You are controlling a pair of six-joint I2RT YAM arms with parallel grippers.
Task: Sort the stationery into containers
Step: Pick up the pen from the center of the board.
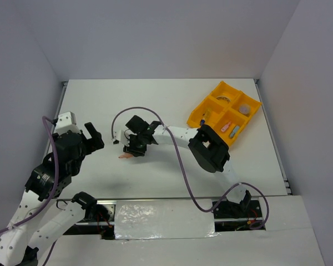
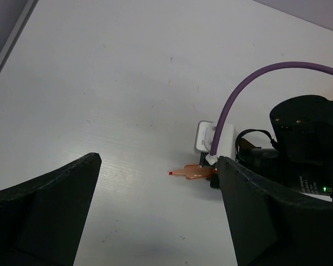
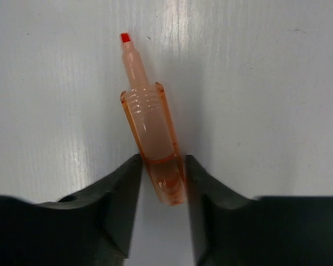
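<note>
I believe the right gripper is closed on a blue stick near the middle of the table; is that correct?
Not quite: the right gripper is closed on an orange stick, not a blue one, as the right wrist view shows. It does lie near the middle of the table.

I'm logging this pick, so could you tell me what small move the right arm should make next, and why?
Probably lift straight up: the right gripper clamps both sides of the orange stick, which seems to rest on the table, well short of the yellow tray.
</note>
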